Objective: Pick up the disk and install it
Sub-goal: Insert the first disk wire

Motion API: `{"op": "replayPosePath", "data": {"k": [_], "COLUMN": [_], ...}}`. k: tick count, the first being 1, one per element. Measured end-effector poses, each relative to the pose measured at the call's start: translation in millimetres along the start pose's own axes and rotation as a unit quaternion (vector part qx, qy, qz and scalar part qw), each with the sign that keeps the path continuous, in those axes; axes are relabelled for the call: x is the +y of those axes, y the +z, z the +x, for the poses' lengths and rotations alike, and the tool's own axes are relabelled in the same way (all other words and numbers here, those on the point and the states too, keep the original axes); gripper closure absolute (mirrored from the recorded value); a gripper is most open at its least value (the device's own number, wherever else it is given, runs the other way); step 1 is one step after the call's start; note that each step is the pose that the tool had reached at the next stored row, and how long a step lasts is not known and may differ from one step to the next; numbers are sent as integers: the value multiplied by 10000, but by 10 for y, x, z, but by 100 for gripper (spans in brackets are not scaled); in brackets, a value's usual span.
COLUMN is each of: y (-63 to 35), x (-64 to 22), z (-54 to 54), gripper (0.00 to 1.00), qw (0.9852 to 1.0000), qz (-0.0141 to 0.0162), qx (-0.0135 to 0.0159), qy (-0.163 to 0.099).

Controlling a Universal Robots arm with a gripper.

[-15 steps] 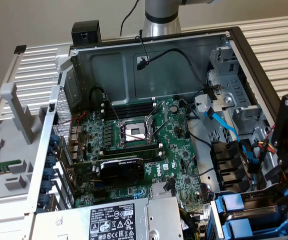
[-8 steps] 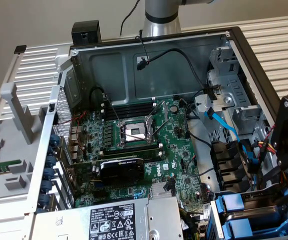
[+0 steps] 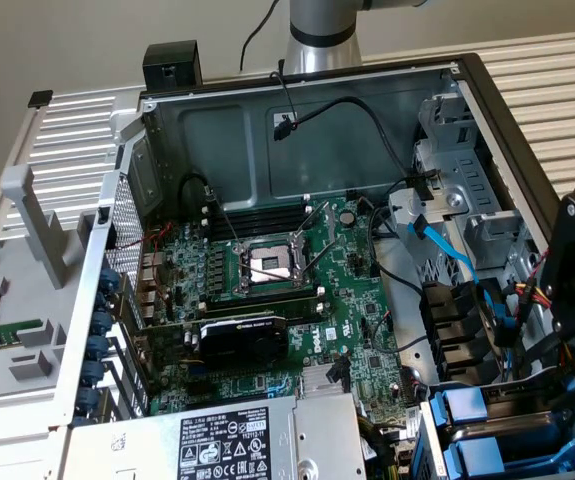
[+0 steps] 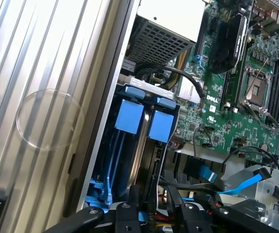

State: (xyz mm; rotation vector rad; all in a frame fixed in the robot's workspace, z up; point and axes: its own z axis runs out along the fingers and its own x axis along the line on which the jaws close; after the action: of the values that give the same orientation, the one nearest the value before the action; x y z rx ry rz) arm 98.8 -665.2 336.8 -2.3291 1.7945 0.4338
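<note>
Disk [image 3: 467, 461], a silver-grey metal drive in a bright blue plastic carrier, stands edgewise in the exterior view in the open grey computer case's [image 3: 227, 140] corner bay, squeezed between case wall and a twin blue-carrier drive [image 3: 464, 405], while the wrist view puts the black gripper [image 4: 154, 216] near its end, grip impossible to tell.

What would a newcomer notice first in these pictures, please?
The green motherboard with its bare processor socket lies in the middle of the open case. Two bright blue drive carriers stand side by side at the exterior view's lower right, with the black gripper close to them.
</note>
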Motion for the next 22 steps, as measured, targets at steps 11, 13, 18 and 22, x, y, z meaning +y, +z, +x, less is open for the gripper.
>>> {"op": "replayPosePath", "data": {"k": [11, 13, 18, 22], "y": [-20, -21, -24, -22], "x": [25, 26, 30, 26], "z": [67, 73, 85, 106], "gripper": [64, 64, 74, 74], "qw": [9999, 9999, 9998, 9997], "qz": [39, 46, 54, 60], "qx": [-136, -162, -195, -223], "qy": [-20, -24, -27, -31]}}
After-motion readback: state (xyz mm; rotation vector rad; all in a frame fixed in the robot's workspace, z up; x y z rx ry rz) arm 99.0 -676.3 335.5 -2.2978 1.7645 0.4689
